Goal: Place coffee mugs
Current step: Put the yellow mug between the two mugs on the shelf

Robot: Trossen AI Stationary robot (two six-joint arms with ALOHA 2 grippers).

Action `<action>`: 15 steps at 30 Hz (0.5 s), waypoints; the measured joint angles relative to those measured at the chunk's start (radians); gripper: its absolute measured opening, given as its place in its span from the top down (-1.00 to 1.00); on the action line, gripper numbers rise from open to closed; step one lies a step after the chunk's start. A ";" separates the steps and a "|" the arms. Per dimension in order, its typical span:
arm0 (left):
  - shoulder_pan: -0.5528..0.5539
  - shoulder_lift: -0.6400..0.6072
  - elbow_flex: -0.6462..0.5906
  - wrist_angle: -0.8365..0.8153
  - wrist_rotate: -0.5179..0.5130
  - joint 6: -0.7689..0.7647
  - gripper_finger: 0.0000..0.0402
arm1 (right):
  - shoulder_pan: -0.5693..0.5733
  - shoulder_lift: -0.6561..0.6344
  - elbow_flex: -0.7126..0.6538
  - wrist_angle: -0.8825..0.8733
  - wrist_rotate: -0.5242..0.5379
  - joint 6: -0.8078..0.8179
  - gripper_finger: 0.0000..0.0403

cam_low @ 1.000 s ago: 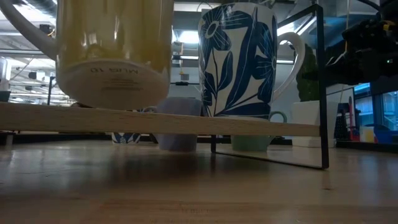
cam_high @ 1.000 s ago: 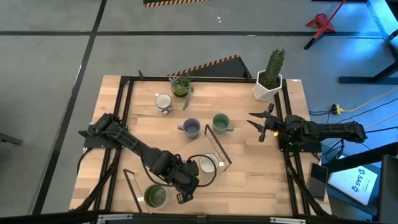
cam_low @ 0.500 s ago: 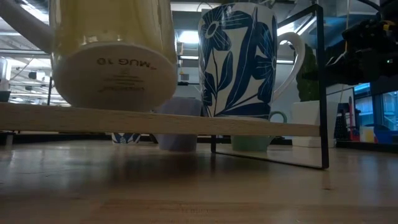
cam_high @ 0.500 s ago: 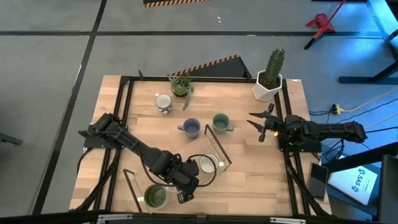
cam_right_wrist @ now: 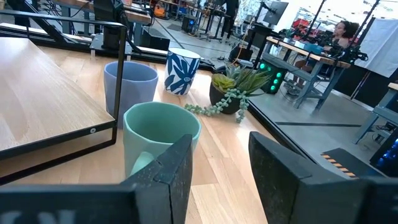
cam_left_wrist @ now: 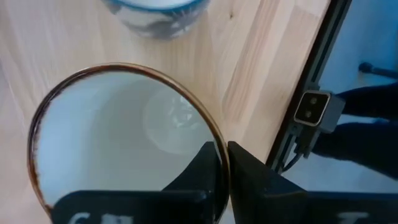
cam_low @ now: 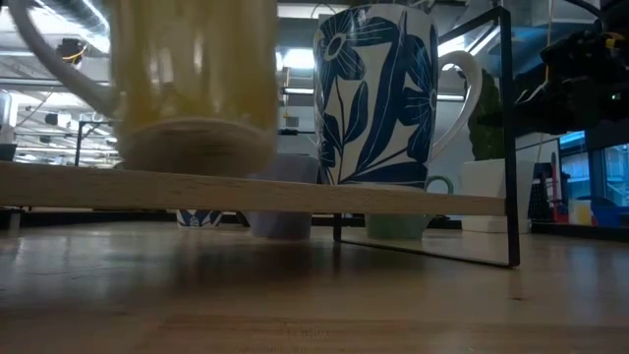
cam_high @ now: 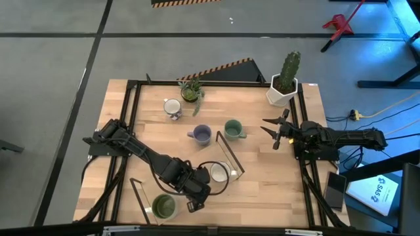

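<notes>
My left gripper (cam_high: 191,196) is near the table's near edge, shut on the olive green mug (cam_high: 163,206), which shows blurred above a wooden shelf board (cam_low: 295,195) in the low view. A white mug with blue flowers (cam_high: 218,173) stands on that board beside it. The lavender mug (cam_high: 201,134), the teal mug (cam_high: 232,128) and a white mug with blue print (cam_high: 172,107) stand on the table. My right gripper (cam_high: 272,130) is open by the right edge, pointing at the teal mug (cam_right_wrist: 161,134) without touching it. My left gripper pinches the olive mug's rim (cam_left_wrist: 219,140), with one finger (cam_left_wrist: 208,171) inside the mug and the other (cam_left_wrist: 245,174) outside its wall. The mug (cam_low: 192,79) stands about upright with its base at the shelf board's top. Whether it rests there I cannot tell.
A black metal frame (cam_low: 509,138) carries the shelf board. A small green trailing plant (cam_high: 191,90) and a cactus in a white pot (cam_high: 285,78) stand near the far edge. A person sits at desks in the room beyond (cam_right_wrist: 341,28).
In the low view the olive mug tipped so that its underside faced the camera. It has swung back to about upright and stands a little further right along the board, still blurred. My right arm has kept still.
</notes>
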 joint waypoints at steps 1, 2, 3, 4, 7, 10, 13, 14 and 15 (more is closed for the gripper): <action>0.000 0.000 0.000 0.006 -0.002 0.000 0.93 | 0.000 0.000 0.000 0.000 0.000 0.000 0.29; -0.001 0.000 0.000 0.007 -0.003 -0.001 0.93 | 0.000 0.000 0.000 0.000 0.000 0.000 0.29; -0.001 0.000 0.000 0.006 0.003 -0.005 0.93 | 0.000 0.000 0.000 0.000 0.000 0.000 0.29; -0.002 0.000 0.000 0.004 0.016 -0.011 0.93 | 0.000 0.000 0.000 0.000 0.000 0.000 0.29; -0.010 0.000 0.000 0.002 0.033 -0.013 0.93 | 0.000 0.000 0.000 0.000 0.000 0.000 0.29; -0.015 0.000 0.000 -0.021 0.019 -0.016 0.93 | 0.000 0.000 0.000 0.000 0.000 0.000 0.29; -0.013 0.000 0.000 -0.046 0.007 -0.020 0.93 | 0.000 0.000 0.000 0.000 0.000 0.000 0.29; -0.013 0.000 0.000 -0.047 0.003 -0.020 0.93 | 0.000 0.000 0.000 0.000 0.000 0.000 0.29; -0.012 0.000 0.000 -0.047 0.003 -0.020 0.93 | 0.000 0.000 0.000 0.000 0.000 0.000 0.29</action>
